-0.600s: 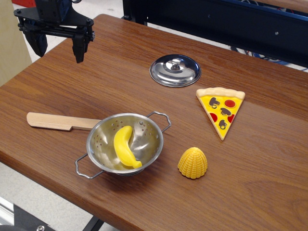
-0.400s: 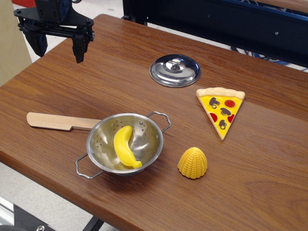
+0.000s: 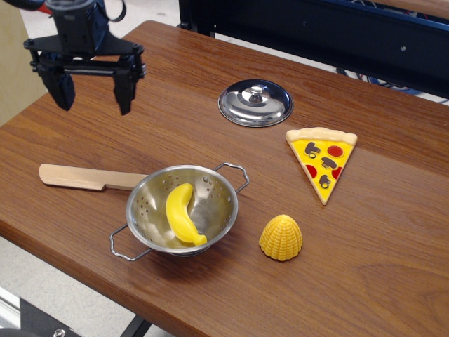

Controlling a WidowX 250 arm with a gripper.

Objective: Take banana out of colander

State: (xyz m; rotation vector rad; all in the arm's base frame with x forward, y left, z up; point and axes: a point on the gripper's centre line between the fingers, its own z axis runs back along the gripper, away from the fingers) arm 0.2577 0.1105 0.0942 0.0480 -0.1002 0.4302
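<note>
The banana (image 3: pixel 184 215) lies inside the colander (image 3: pixel 147 203) near the front edge of the table (image 3: pixel 393 232), with a wooden knife (image 3: pixel 88 177) tucked just behind the bowl's left rim, while the gripper (image 3: pixel 93 95) hangs well apart at the far left, fingers spread and empty.

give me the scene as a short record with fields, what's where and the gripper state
banana: lying inside the colander, not gripped
colander: upright on the table, near the front edge
gripper: open, fingers pointing down, above the table's far left, apart from the colander
wooden knife: flat, left of the colander
lid: far centre
pizza slice: right
corn: right of the colander
</note>
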